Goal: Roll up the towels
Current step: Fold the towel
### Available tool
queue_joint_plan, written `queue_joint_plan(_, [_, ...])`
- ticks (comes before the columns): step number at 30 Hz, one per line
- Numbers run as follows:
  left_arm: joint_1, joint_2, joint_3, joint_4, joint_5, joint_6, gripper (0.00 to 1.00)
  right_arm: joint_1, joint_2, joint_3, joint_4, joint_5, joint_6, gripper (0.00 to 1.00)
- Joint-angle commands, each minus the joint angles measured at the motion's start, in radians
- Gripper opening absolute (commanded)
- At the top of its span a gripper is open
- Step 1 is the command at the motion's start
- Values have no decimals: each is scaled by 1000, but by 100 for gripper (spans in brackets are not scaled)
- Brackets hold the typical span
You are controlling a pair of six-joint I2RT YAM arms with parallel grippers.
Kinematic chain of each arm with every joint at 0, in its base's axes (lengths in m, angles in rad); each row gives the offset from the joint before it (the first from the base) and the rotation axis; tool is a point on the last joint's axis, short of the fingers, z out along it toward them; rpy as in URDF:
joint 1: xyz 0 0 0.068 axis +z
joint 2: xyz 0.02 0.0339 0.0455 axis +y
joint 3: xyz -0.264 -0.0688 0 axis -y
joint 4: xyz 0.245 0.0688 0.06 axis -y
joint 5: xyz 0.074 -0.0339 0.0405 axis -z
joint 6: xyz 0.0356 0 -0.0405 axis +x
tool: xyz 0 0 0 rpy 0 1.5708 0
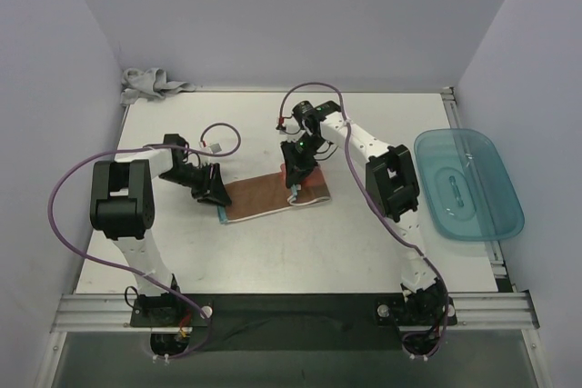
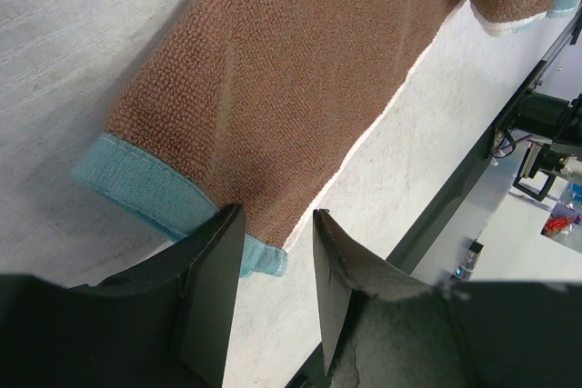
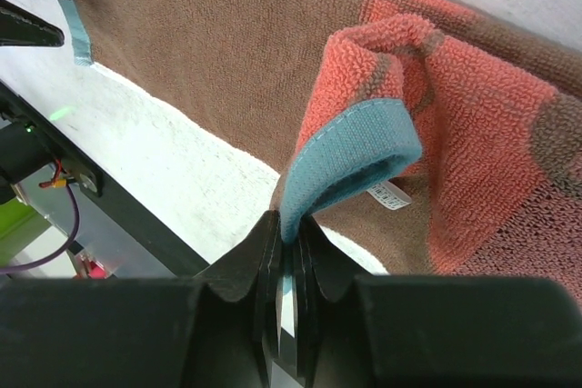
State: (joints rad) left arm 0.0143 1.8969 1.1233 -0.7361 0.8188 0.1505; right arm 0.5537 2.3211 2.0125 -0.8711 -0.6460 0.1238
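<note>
The rust-brown towel lies flat on the white table, edged in teal. My right gripper is shut on its teal hem at the right end and has the corner lifted and folded over, showing the orange underside. My left gripper is open at the towel's left end, its jaws low over the teal-edged corner, not gripping it. The towel also fills the left wrist view. The light grey towel lies crumpled at the table's far left corner.
A translucent teal plastic tray sits at the table's right edge. Purple cables loop from both arms over the table's back half. Grey walls close in the back and sides. A black rail runs along the near edge.
</note>
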Motion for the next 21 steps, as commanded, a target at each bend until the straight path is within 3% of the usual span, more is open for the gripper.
queue_joint_plan(1, [-2,5,6,20,10,3,46,15,23,22,-32,-29,5,7])
queue_joint_plan(9, [-1,-1,0,21,8,7,46,20,57,45,-26,-27,11,10])
queue_joint_plan(18, [12,-42,-7,14,60,26,49,2,-60,12,-26,-76,-29,48])
queue_joint_plan(21, [16,-84,-7,1,69,46,49,-37,-146,-9,-28,-128,-55,50])
